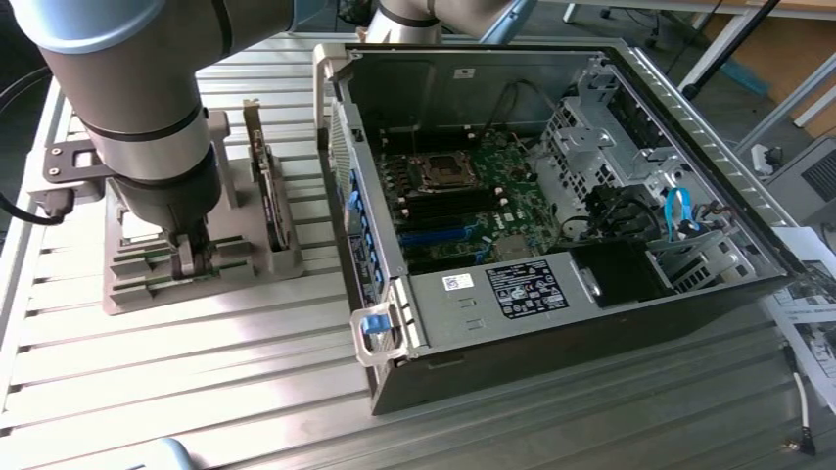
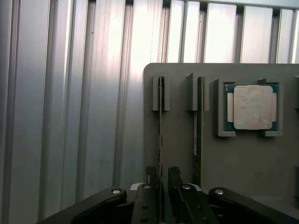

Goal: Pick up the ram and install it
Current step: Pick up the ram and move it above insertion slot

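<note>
The pincer (image 2: 162,171) stands apart, straddling the ram (image 2: 160,116) upright in its grey slotted holder (image 2: 177,140) at the exterior view's left; a good grip likely needs centred fingers and square closing.

Slatted metal table (image 1: 196,392) bearing open computer case (image 1: 444,304); grey parts holder (image 1: 144,299) just beside the case, on the exterior view's left; papers (image 1: 810,323) opposite.

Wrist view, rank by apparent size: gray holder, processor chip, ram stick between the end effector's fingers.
1. gray holder.
2. processor chip.
3. ram stick, edge-on: longer than the chip but thinner, so unsure.
</note>
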Controlling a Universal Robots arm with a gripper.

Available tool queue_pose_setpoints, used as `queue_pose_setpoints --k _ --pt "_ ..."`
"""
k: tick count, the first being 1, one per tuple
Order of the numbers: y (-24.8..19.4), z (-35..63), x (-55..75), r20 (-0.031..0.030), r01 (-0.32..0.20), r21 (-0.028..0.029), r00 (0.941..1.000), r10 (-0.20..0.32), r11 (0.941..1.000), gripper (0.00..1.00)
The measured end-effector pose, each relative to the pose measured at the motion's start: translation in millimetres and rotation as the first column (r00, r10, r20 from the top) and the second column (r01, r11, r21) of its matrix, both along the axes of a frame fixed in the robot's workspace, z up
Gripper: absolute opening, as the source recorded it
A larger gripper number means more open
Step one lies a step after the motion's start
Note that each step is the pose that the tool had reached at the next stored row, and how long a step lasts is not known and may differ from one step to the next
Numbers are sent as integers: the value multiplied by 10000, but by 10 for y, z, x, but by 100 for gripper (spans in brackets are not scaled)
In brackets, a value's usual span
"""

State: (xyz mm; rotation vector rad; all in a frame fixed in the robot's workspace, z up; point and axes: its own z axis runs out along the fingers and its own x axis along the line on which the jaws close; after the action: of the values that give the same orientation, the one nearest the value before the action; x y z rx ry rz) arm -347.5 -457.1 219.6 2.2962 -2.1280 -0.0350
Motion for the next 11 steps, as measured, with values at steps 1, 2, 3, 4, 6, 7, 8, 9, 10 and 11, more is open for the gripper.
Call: queue_pose_setpoints --k 1,2,3,4,6,7,8,9,10,11 --pt "0 -3 0 0 0 0 10000 0 10000 24" --pt "0 -7 0 0 0 1 10000 0 10000 24" --pt "0 -11 0 1 0 1 10000 0 10000 24" --pt "0 -15 0 0 0 1 10000 0 10000 24" --pt "0 -21 0 -1 0 0 10000 0 10000 24" --pt "0 -25 0 0 0 0 10000 0 10000 24" --pt "0 -30 0 0 0 1 10000 0 10000 24" --pt "0 -34 0 0 0 1 10000 0 10000 24" --pt "0 -37 0 -1 0 0 10000 0 10000 24" --pt "0 -41 0 -1 0 0 10000 0 10000 24"
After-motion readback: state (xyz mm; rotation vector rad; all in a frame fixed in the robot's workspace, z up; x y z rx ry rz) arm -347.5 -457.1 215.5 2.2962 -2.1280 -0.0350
